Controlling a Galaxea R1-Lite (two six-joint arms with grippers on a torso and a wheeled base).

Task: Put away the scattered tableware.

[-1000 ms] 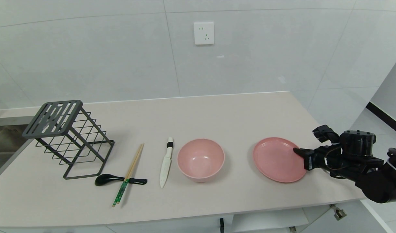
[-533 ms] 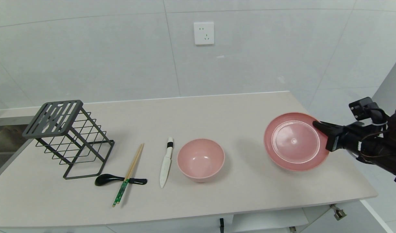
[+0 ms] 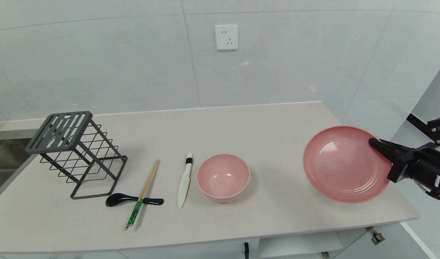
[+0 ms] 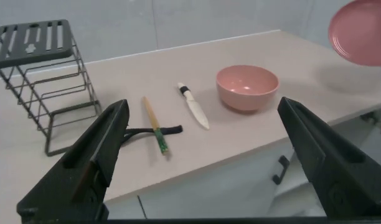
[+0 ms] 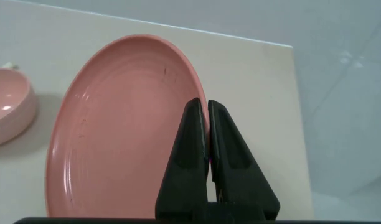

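the right gripper point(image 3: 373, 142) is clamped on the right rim of the pink plate point(image 3: 344, 163), holding it tilted in the air above the right end of the counter point(image 3: 263, 126), its hollow face turned towards the room. from the right wrist the two fingers are seen closed tight on the thin edge of the plate point(image 5: 116, 137), with only the lip between them. the left gripper point(image 4: 203, 106) hangs back from the counter with its fingers spread wide and nothing in them

the rest of the tableware lies on the counter: the pink bowl point(image 3: 223, 176) near the middle, the white knife point(image 3: 184, 185) just beside it, the chopsticks point(image 3: 142, 194) lying across the handle of the black spoon point(image 3: 122, 199), and the dark wire rack point(image 3: 74, 151) at the left end, well apart from the plate

the hold looks the weak point. a pinch on the rim alone leaves the plate's whole weight hanging off one side, so a quick swing or a jolt could turn it in the fingers or let it slip free. it hangs close to the counter's right edge, so a drop here might send it to the floor. carried low towards the rack, its lower edge could also clip the bowl or sweep the knife
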